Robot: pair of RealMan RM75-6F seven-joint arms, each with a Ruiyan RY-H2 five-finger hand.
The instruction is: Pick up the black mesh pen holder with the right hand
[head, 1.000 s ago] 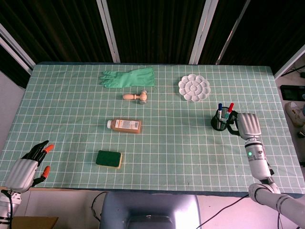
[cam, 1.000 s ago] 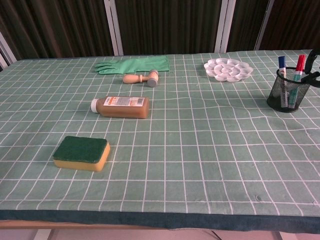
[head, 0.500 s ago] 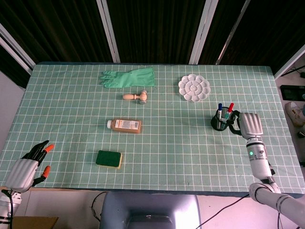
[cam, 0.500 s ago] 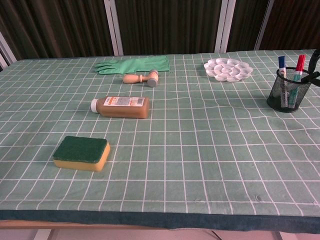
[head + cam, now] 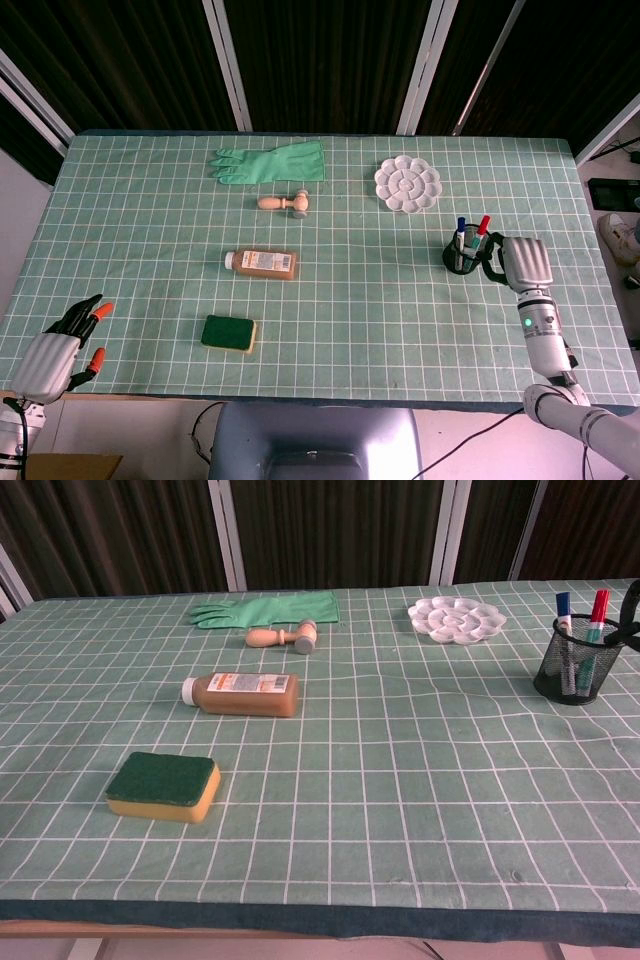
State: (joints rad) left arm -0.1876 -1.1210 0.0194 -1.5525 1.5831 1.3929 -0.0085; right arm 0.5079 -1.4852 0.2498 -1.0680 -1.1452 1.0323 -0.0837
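The black mesh pen holder (image 5: 461, 251) (image 5: 574, 660) stands upright on the green gridded cloth at the right, with a blue and a red marker in it. My right hand (image 5: 521, 261) sits just to its right a little above the table. Its dark fingers (image 5: 491, 256) curve toward the holder's right side, and in the chest view they (image 5: 629, 608) show at the frame's right edge by the rim. I cannot tell whether they touch it. My left hand (image 5: 52, 352) hangs at the near left table corner, fingers spread and empty.
A white paint palette (image 5: 407, 184) lies behind the holder. Further left are a green rubber glove (image 5: 272, 164), a small wooden mallet (image 5: 285, 203), a brown bottle (image 5: 261, 263) lying on its side and a green-and-yellow sponge (image 5: 229, 333).
My right hand has drifted slightly to the right and toward me. The pen holder has stayed where it was, and the left hand has not moved.
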